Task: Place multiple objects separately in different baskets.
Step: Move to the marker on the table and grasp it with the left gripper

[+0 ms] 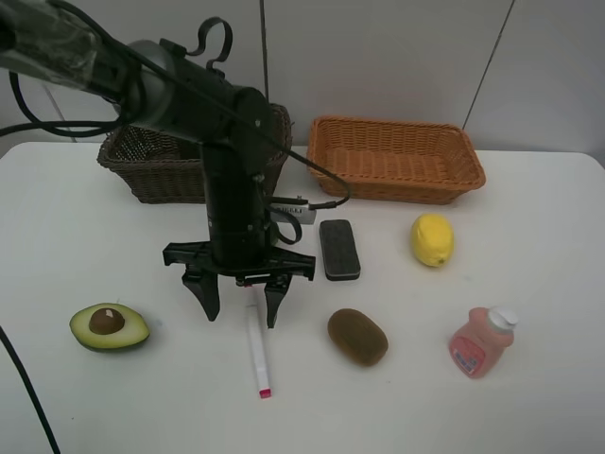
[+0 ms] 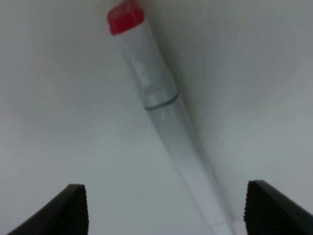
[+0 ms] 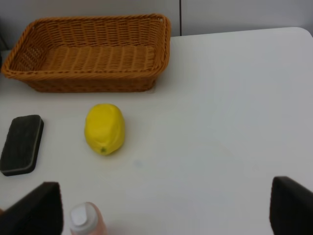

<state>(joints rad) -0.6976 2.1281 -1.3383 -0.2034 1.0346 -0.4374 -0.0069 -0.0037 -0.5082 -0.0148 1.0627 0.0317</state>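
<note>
Exterior high view: left gripper [image 1: 241, 320], jaws spread and empty, hangs over the slim white pink-capped marker [image 1: 257, 352] lying on the white table [image 1: 529, 407], which looks light, stiff and roll-prone and is best pinched mid-barrel.

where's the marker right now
In the exterior high view the marker lies flat on the table, front of centre, between the halved avocado to its left and the kiwi to its right; its far end sits inside the open left claw.
</note>
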